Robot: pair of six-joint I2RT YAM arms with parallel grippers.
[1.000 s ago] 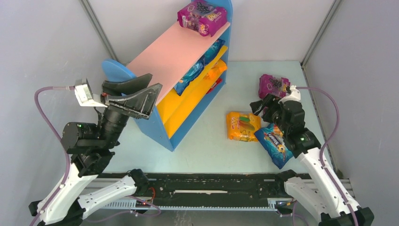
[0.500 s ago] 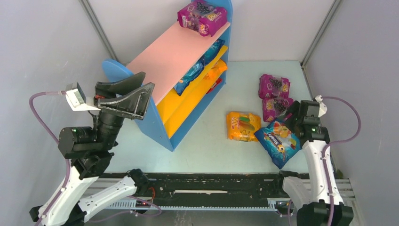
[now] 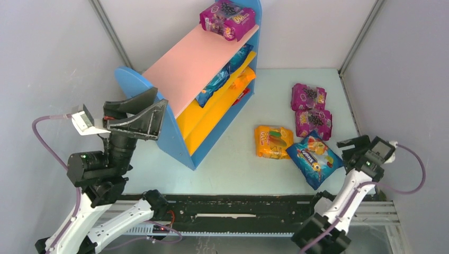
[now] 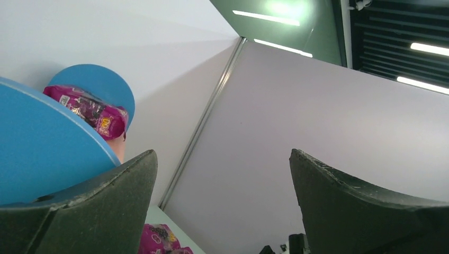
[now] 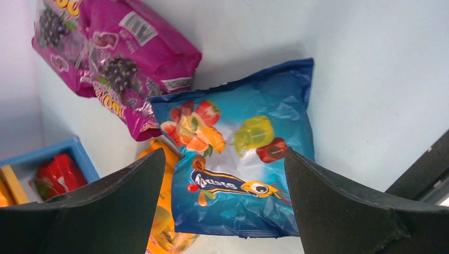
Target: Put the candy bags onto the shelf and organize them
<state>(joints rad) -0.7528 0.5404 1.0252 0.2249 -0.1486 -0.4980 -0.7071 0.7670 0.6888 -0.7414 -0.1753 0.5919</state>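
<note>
The shelf sits diagonally in the upper middle of the overhead view. Its open side faces lower right, where the loose bags lie, which I'd guess makes loading easy from there. One purple grape bag is parked on the pink top board at the far end, and blue bags poke out of the tier below.

Four more lie flat on the desk at centre right: upper purple bag, lower purple bag, orange bag and blue gummy bag.

The right fingers are spread wide with nothing in them. Their wrist view frames the blue gummy bag between them, so it's probably lining up a pick. The left fingers are released and empty too, raised beside the shelf's near blue panel and aimed at wall and ceiling.

The lower tiers are mostly hidden under the pink board. There's something red down there, can't tell what.
</note>
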